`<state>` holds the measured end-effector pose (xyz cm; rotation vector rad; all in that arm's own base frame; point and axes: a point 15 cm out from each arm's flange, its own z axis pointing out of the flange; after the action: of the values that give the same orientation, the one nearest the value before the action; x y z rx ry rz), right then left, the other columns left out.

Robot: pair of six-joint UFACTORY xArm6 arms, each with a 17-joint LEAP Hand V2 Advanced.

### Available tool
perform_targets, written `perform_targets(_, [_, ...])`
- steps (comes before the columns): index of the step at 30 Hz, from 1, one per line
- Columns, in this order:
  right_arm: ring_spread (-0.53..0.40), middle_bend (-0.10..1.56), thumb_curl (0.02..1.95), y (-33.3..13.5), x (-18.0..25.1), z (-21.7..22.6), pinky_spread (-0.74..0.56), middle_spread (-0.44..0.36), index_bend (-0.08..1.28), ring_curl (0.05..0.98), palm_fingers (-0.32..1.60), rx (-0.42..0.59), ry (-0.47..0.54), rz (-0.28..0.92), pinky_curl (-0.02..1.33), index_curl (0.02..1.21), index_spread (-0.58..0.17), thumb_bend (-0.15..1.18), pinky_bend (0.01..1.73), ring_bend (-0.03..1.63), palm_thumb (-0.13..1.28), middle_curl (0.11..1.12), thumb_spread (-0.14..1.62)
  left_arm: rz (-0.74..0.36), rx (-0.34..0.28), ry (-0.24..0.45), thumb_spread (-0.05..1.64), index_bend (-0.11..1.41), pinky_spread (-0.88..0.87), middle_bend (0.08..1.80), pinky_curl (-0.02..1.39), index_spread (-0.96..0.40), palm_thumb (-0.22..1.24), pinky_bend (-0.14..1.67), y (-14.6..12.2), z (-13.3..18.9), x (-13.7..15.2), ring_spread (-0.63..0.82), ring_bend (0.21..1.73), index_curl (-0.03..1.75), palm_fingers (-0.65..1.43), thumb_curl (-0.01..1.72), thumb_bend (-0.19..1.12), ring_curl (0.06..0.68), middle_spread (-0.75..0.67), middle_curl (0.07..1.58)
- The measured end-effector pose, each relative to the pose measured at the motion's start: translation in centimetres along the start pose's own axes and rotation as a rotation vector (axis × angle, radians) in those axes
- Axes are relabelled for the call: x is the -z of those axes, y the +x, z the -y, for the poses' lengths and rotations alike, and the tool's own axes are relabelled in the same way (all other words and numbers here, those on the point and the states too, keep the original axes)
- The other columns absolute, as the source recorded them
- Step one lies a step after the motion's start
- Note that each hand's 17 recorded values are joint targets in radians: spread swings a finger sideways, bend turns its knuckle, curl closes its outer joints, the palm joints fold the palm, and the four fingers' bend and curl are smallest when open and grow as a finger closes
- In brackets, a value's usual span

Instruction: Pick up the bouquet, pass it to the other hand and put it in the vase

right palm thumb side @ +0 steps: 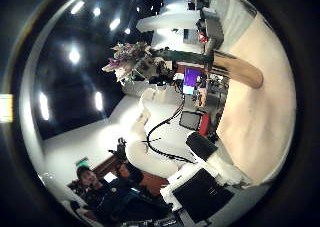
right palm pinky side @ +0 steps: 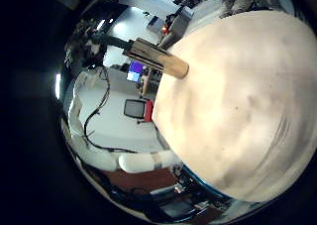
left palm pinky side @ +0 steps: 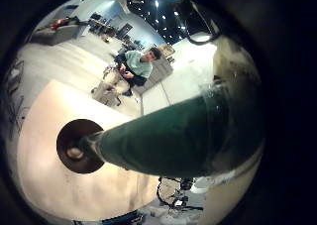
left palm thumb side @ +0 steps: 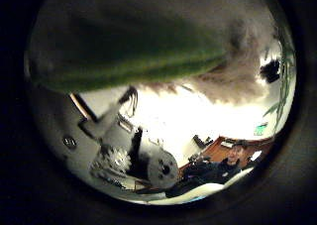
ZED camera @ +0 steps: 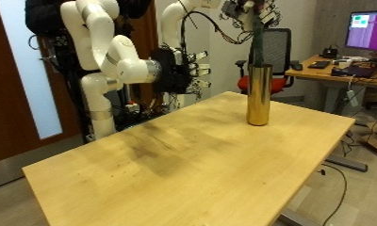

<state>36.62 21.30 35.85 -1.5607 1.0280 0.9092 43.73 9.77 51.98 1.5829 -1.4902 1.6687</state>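
A tall brass-coloured vase [ZED camera: 257,92] stands near the far edge of the wooden table [ZED camera: 176,160]. Straight above it my left hand [ZED camera: 242,11] is shut on the bouquet [ZED camera: 256,40], whose dark green stem hangs upright with its lower end at the vase's mouth. In the left little finger side view the green stem [left palm pinky side: 163,136] points down at the vase's round opening [left palm pinky side: 74,146]. The stem [left palm thumb side: 129,52] also runs across close to the palm. My right hand [ZED camera: 179,71] hangs apart behind the table, fingers relaxed and empty. It sees the vase [right palm pinky side: 158,58] and the bouquet [right palm thumb side: 130,55] from afar.
A black and red office chair [ZED camera: 279,56] stands just behind the vase. A desk with a monitor [ZED camera: 368,33] lies beyond the table's far corner. The table's edge runs close to the vase.
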Motion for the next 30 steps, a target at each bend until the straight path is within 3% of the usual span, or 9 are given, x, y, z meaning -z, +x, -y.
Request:
perform_targets(2, [0.190, 0.18, 0.46, -0.1, -0.1, 0.0, 0.34, 0.111, 0.15, 0.265, -0.05, 0.001, -0.002, 0.002, 0.32, 0.19, -0.356, -0.03, 0.41, 0.32, 0.77, 0.27, 0.93, 0.029, 0.004, 0.036, 0.81, 0.03, -0.04, 0.36, 0.51, -0.16, 0.55, 0.65, -0.9, 0.6, 0.8, -0.02, 0.95, 1.27, -0.29, 0.61, -0.06, 0.426, -0.13, 0.86])
perform_targets(3, [0.190, 0.18, 0.46, -0.1, -0.1, 0.0, 0.34, 0.111, 0.15, 0.265, -0.04, 0.001, -0.004, 0.002, 0.32, 0.20, -0.354, -0.03, 0.41, 0.31, 0.78, 0.27, 0.93, 0.048, 0.010, 0.059, 0.84, -0.02, 0.22, 0.23, 0.45, -0.05, 0.47, 0.60, -1.6, 1.0, 1.4, 0.21, 0.85, 1.10, -0.38, 0.54, -0.06, 0.366, 0.14, 0.76])
perform_targets(4, [0.190, 0.18, 0.46, -0.1, -0.2, 0.0, 0.34, 0.111, 0.15, 0.265, -0.04, 0.002, -0.005, 0.002, 0.32, 0.20, -0.354, -0.02, 0.41, 0.32, 0.78, 0.27, 0.93, 0.062, 0.022, 0.074, 0.85, -0.02, 0.34, 0.17, 0.42, 0.04, 0.43, 0.57, -2.4, 1.2, 1.9, 0.31, 0.80, 0.98, -0.36, 0.50, -0.06, 0.334, 0.28, 0.69])
perform_targets(9, [0.190, 0.18, 0.46, -0.2, -0.3, 0.0, 0.34, 0.121, 0.15, 0.266, -0.04, 0.002, -0.009, 0.006, 0.32, 0.21, -0.352, -0.03, 0.40, 0.32, 0.78, 0.27, 0.94, 0.129, 0.066, 0.084, 0.81, 0.04, 0.60, 0.14, 0.33, 0.22, 0.32, 0.43, -5.5, 1.0, 4.0, 0.56, 0.62, 0.56, -0.31, 0.40, -0.05, 0.244, 0.55, 0.47])
perform_targets(15, [0.190, 0.18, 0.45, -0.2, -0.4, -0.1, 0.34, 0.124, 0.15, 0.267, -0.04, 0.000, -0.012, 0.007, 0.32, 0.21, -0.352, -0.03, 0.40, 0.32, 0.78, 0.27, 0.94, 0.187, 0.118, 0.095, 0.77, 0.08, 0.69, 0.14, 0.29, 0.20, 0.27, 0.36, -9.3, 0.2, 7.2, 0.65, 0.52, 0.30, -0.25, 0.35, -0.04, 0.201, 0.61, 0.31])
perform_targets(21, [0.190, 0.18, 0.46, -0.2, -0.5, -0.2, 0.34, 0.120, 0.15, 0.269, -0.03, -0.002, -0.015, 0.008, 0.32, 0.22, -0.348, -0.03, 0.40, 0.31, 0.78, 0.27, 0.96, 0.243, 0.150, 0.079, 0.76, 0.10, 0.69, 0.15, 0.28, 0.19, 0.26, 0.32, -11.6, -2.9, 10.9, 0.68, 0.46, 0.17, -0.20, 0.34, -0.04, 0.189, 0.61, 0.21])
perform_targets(30, [0.189, 0.18, 0.46, -0.6, -1.3, -0.5, 0.34, 0.124, 0.16, 0.269, -0.02, 0.007, -0.036, 0.020, 0.32, 0.24, -0.340, -0.02, 0.40, 0.31, 0.79, 0.27, 0.97, 0.218, 0.200, 0.003, 0.76, 0.11, 0.67, 0.15, 0.29, 0.18, 0.25, 0.29, -10.9, -8.2, 10.6, 0.69, 0.42, 0.10, -0.17, 0.33, -0.04, 0.188, 0.61, 0.16])
